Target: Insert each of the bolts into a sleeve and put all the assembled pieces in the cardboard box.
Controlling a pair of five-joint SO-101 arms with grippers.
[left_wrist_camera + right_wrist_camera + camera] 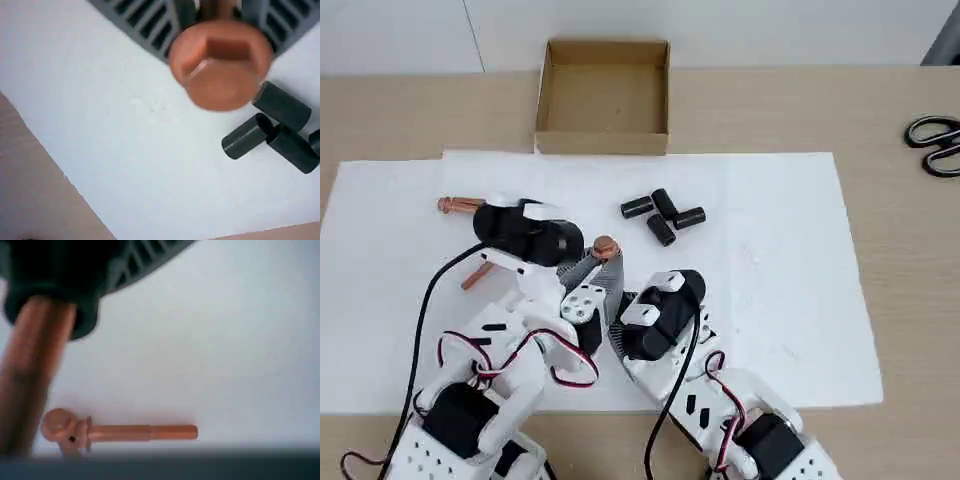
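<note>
Hard to make out: from above, the held bolt [605, 247] shows just its copper head. Its shank is buried where the two sets of grey jaws crowd together, and I cannot tell where one set ends.
Cut off: one loose bolt [458, 205] runs under the left arm [525, 232]. A second bolt [475, 275] pokes out slantwise from beneath the same arm. The scissors [935, 145] are clipped at the right edge of the tabletop [880, 100].
Left arm: it lies stretched over the paper sheet [790, 300], wrist turned toward its neighbour.
Right arm [660, 310]: it sits just beside the left arm, angled in so both tips meet mid-sheet.
Left jaws: closed on the held bolt just behind its hex head, with a ribbed jaw on either side.
Right jaws: clamped on a black sleeve [55, 295], with the copper shank coming out of it toward the wrist. One ribbed jaw is plain, the other lost in shadow.
Loose sleeves [662, 215]: four of them huddle together on the sheet, near the jaws on the box side.
Cardboard box [605, 145]: it stands at the sheet's far edge, well apart from the jaws.
</note>
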